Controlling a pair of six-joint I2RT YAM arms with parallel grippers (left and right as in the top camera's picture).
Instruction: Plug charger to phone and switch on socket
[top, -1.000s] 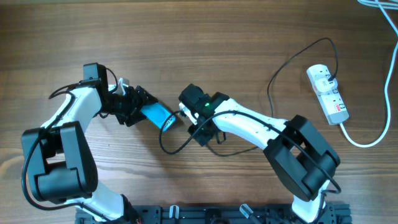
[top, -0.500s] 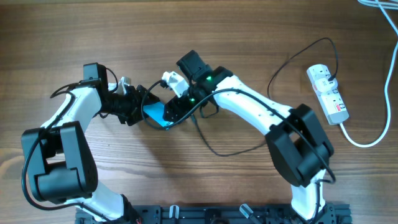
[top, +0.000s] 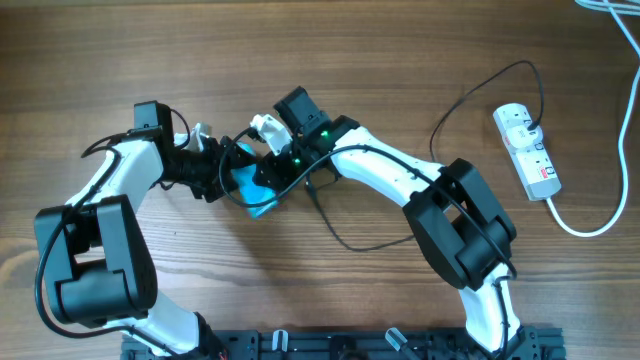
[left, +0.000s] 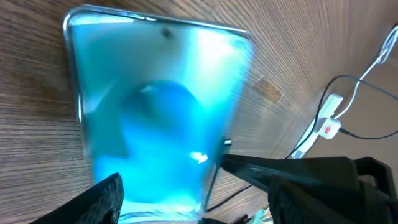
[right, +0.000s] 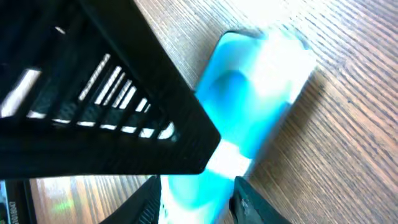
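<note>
The left gripper (top: 222, 168), left of centre in the overhead view, is open around one end of the small rectangular smartphone with a bright teal screen (left: 155, 112), not yet gripping it. The right gripper (top: 270, 170) is seen at the smartphone's other end, reaching in from the upper right. Whether its jaws are closed on anything cannot be told (its wrist view is blurred). The long thin black charger cable (top: 512, 66) is arched over to the white oblong power strip (top: 527, 150), which lies at the right edge, well apart from the smartphone, on the brown wooden table (top: 330, 60).
</note>
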